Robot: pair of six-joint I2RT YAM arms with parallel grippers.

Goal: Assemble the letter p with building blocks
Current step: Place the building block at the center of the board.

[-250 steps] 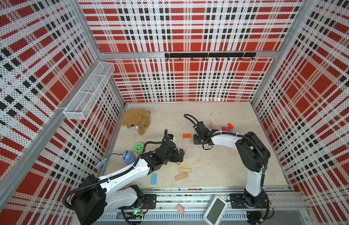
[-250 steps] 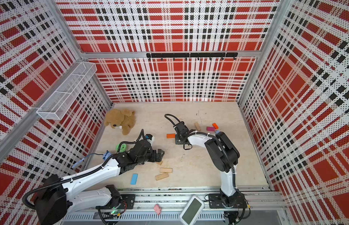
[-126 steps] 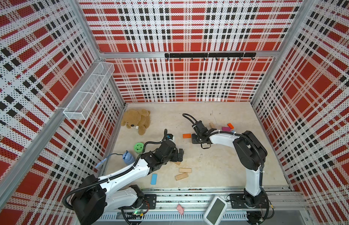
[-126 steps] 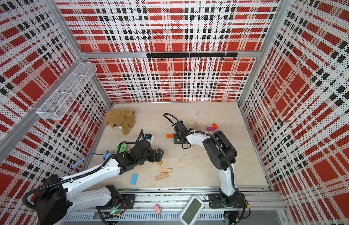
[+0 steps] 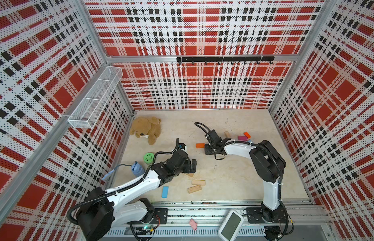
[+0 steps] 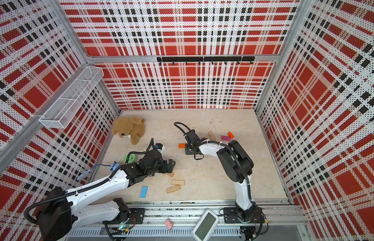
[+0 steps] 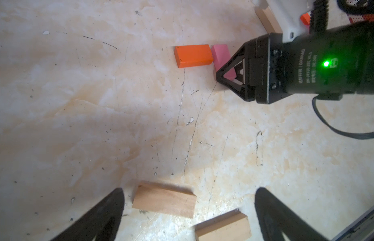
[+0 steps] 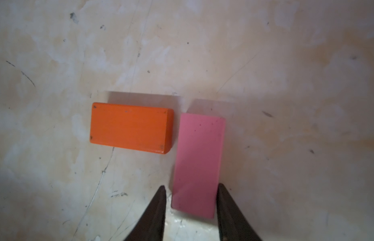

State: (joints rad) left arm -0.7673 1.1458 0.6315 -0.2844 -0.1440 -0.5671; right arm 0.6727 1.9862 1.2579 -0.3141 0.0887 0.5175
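The pink block [image 8: 197,164] lay flat on the table [image 8: 56,62]. Its long axis ran in line with the right fingers [image 8: 154,217], which straddled its near end narrowly, a slight gap showing on one side. The orange block [image 8: 129,127] lay crosswise just beside its far half. The left fingers [image 7: 102,215] were spread wide, well apart from both, and a tan block [image 7: 164,199] showed between them.

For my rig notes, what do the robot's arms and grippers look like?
The left arm and right arm have white shells, black joint housings and black ribbed cables. The left gripper and right gripper are black with tapered fingers. The right wrist shows a green light.
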